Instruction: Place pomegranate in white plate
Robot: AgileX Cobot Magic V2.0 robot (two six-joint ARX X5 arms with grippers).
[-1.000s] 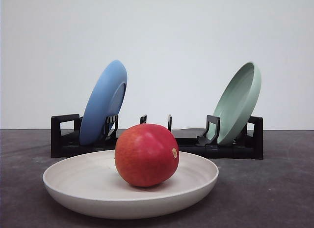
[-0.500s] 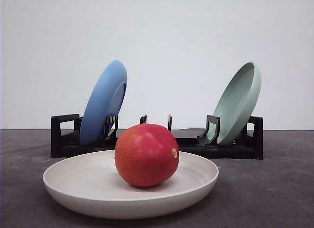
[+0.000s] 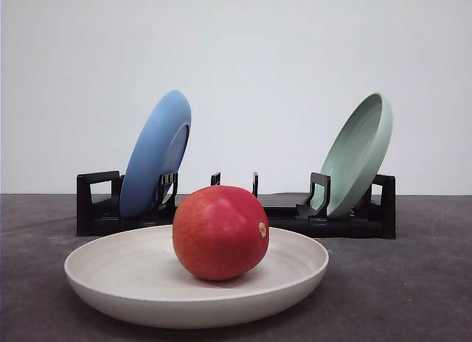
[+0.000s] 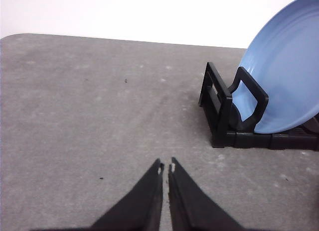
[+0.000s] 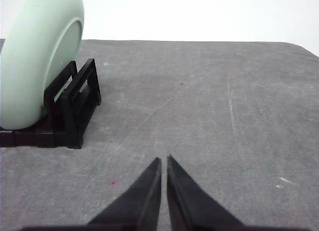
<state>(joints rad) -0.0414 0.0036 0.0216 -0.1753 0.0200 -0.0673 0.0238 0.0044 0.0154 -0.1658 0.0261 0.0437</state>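
The red pomegranate (image 3: 220,232) rests inside the white plate (image 3: 110,279), near its middle, in the front view; a small tan spot faces right. The plate lies flat on the dark table close to the camera. My left gripper (image 4: 166,167) is shut with nothing in it, over bare grey table beside the rack end that holds the blue plate. My right gripper (image 5: 163,160) is likewise shut and empty, over bare table near the rack end with the pale green plate.
A black dish rack (image 3: 96,209) stands behind the white plate. A blue plate (image 3: 155,154) leans in its left end and a pale green plate (image 3: 359,154) in its right end. The same blue plate (image 4: 286,71) and green plate (image 5: 37,57) appear in the wrist views.
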